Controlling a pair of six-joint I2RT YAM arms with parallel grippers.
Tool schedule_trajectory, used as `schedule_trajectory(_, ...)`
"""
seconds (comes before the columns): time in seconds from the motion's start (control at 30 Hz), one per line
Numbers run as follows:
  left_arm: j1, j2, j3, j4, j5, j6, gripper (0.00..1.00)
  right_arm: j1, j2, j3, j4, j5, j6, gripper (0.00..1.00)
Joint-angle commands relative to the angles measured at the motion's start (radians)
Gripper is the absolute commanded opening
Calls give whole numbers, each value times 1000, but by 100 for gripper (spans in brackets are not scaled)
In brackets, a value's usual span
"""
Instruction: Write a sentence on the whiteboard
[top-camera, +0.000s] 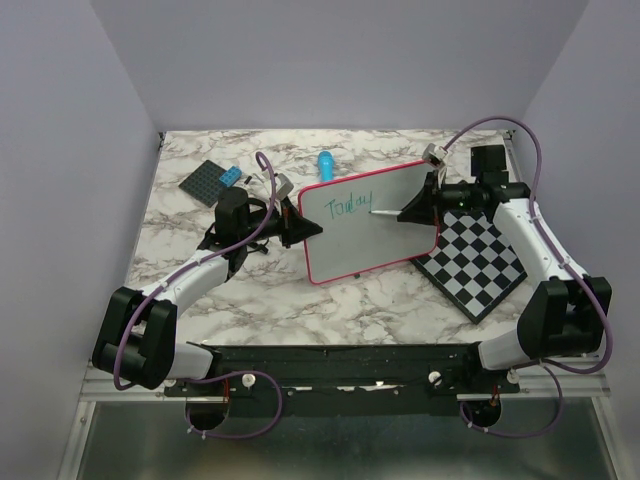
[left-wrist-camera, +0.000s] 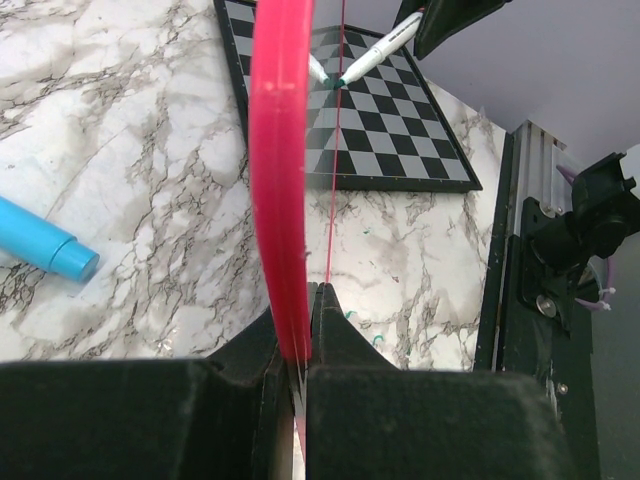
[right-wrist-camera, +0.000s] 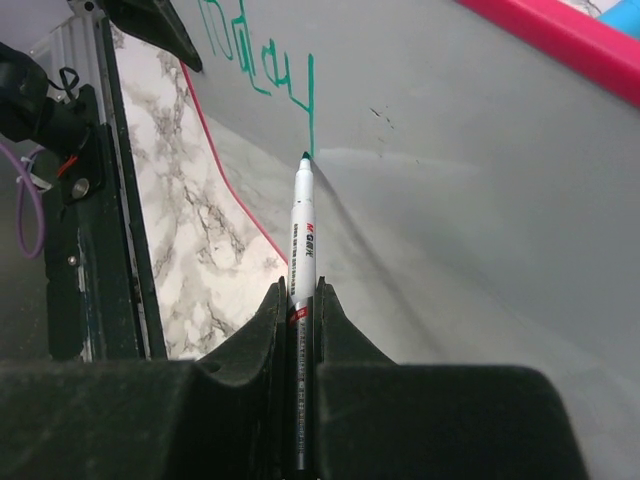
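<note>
right wrist | right gripper (right-wrist-camera: 302, 298) clamped on marker (right-wrist-camera: 303, 215), its long axis pointing at whiteboard (right-wrist-camera: 450, 200), tip touched below the sentence (right-wrist-camera: 255, 60) | left gripper (top-camera: 298, 228) pinched its left rim, tilted mid-table | partly blank board lay ahead, right arm nearer

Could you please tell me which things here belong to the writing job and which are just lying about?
In use: whiteboard, held at its rim by the left jaws; green marker in the right jaws; the green word written so far.
Lying about: checkered board; light-blue cylinder; dark gridded plate with a small blue block.
</note>
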Motion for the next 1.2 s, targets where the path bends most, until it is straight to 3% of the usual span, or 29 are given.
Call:
schedule_trajectory(0.0, -4, 19, 1, -92, -71, 105, 0, 25, 7, 9, 37, -11, 25, 0)
schedule_trajectory(0.5, -4, 15, 3, -98, -69, 109, 0, 25, -37, 65, 57, 17, 75, 1)
schedule_trajectory(0.83, -5, 16, 4, -98, -69, 109, 0, 8, -146, 59, -29, -25, 33, 1)
schedule_trajectory(1.17, -5, 16, 4, -100, -71, 112, 0, -86, -128, 84, -28, -35, 3, 1)
